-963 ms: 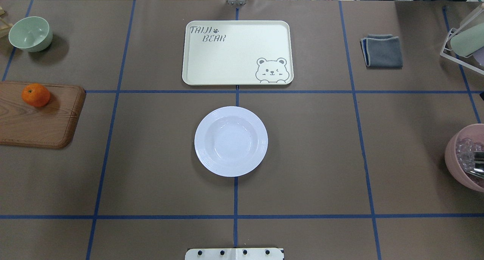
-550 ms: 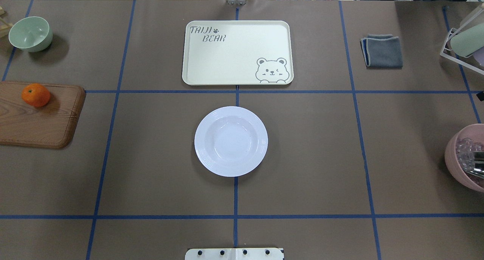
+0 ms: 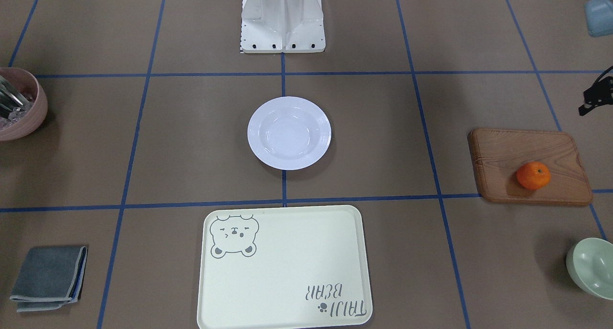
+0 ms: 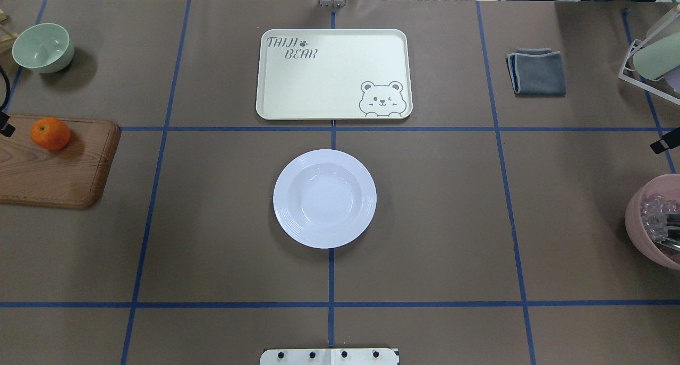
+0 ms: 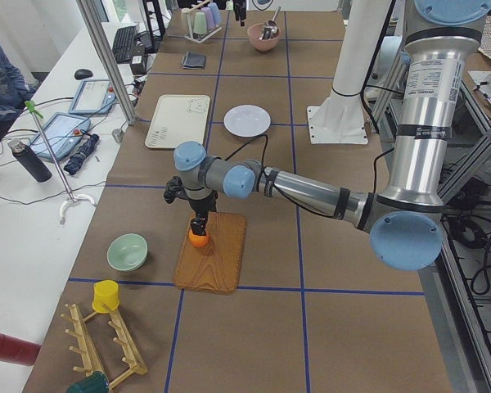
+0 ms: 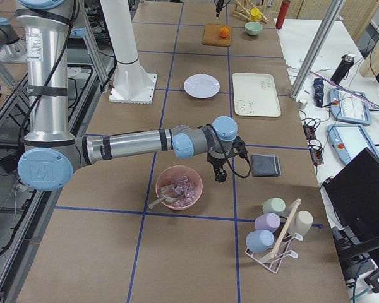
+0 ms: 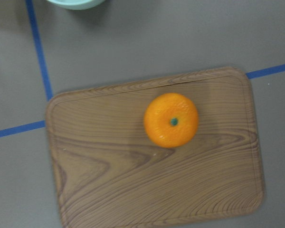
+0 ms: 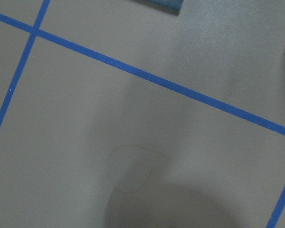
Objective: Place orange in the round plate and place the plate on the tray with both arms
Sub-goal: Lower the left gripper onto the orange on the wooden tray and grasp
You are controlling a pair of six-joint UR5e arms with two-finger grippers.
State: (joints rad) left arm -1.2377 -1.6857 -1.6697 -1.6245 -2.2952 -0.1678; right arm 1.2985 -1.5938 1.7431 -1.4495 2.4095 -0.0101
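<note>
The orange [image 4: 50,133] rests on a brown wooden board [image 4: 53,173] at the table's left edge. It fills the middle of the left wrist view as orange [image 7: 171,119], with no fingers showing there. My left gripper [image 5: 199,226] hangs straight over it, tips well above its top; I cannot tell if it is open or shut. The white round plate [image 4: 324,198] stands bare at the table's centre. Beyond it lies the bare cream tray [image 4: 333,74]. My right gripper [image 6: 219,175] hovers high over bare table between the pink bowl and the grey cloth, its state unclear.
A mint-green bowl [image 4: 42,47] sits at the far left. The pink bowl [image 4: 656,221] with clear pieces and a metal utensil is at the right edge. A folded grey cloth [image 4: 537,71] and a cup rack [image 4: 651,57] are far right. A wooden peg rack [image 5: 106,344] stands beyond the board.
A black sliver of the left gripper has come in at the overhead view's left edge by the board. The dark tip at the right edge has moved further inward. Nothing on the table shifted.
</note>
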